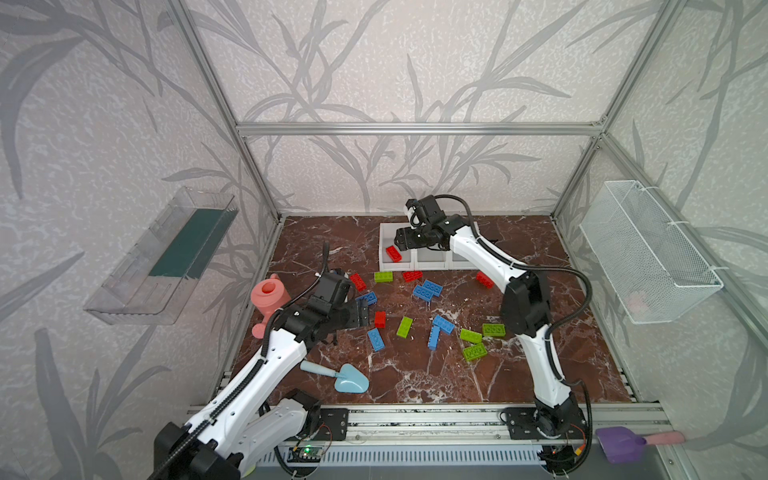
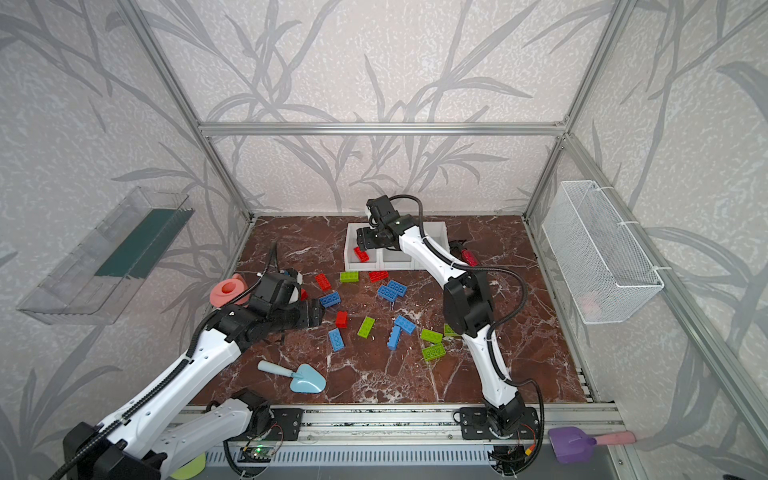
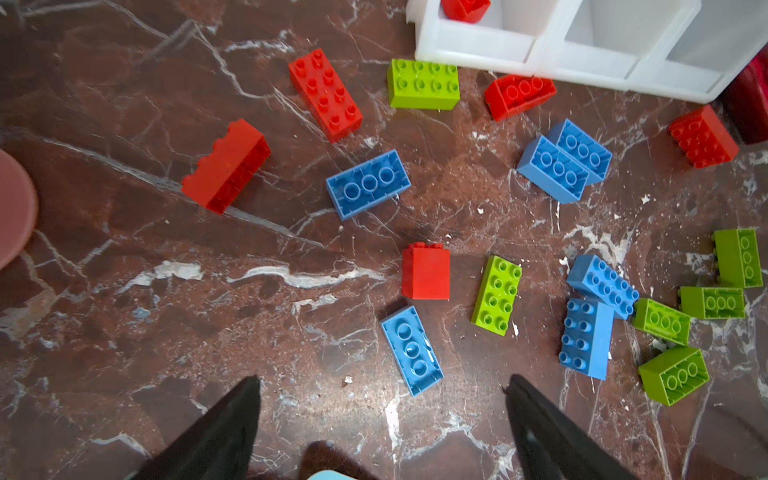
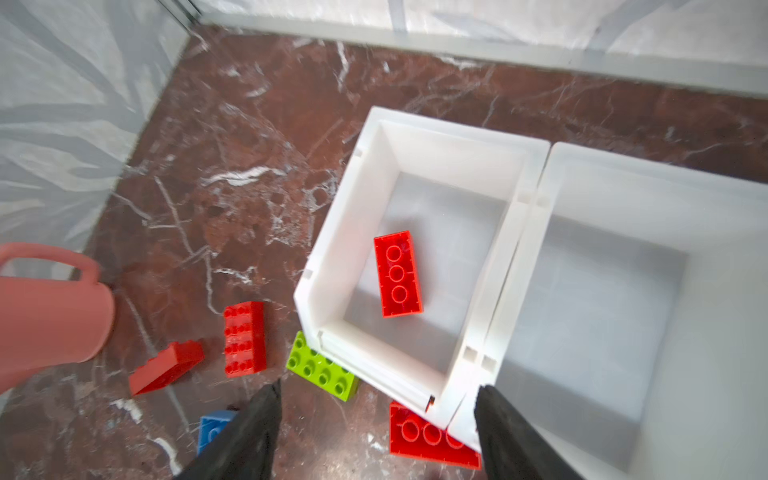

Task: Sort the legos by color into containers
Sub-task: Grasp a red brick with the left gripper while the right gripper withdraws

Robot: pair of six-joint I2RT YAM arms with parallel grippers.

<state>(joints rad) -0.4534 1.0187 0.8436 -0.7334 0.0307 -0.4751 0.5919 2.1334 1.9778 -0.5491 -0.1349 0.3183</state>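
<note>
Both top views: containers [image 1: 430, 264] near far edge of bench [image 1: 415, 374]; right claw [image 1: 401, 241] over end bin [image 1: 382, 253], red lego [image 1: 393, 253] inside; row's other end hidden behind right arm [image 1: 490, 257].
Left wrist: left claw [image 3: 382, 379], jaws spread wide, nothing held, above loose legos [image 3: 368, 183] mid-bench.
Right wrist: right claw jaws apart, nothing held. Red drop seems complete; next, fetch another brick.

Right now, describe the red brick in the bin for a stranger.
Find the three white bins at the back of the marble floor; look in the end bin under the right gripper. That red brick lies hollow side up, the only brick seen inside a bin.
</note>
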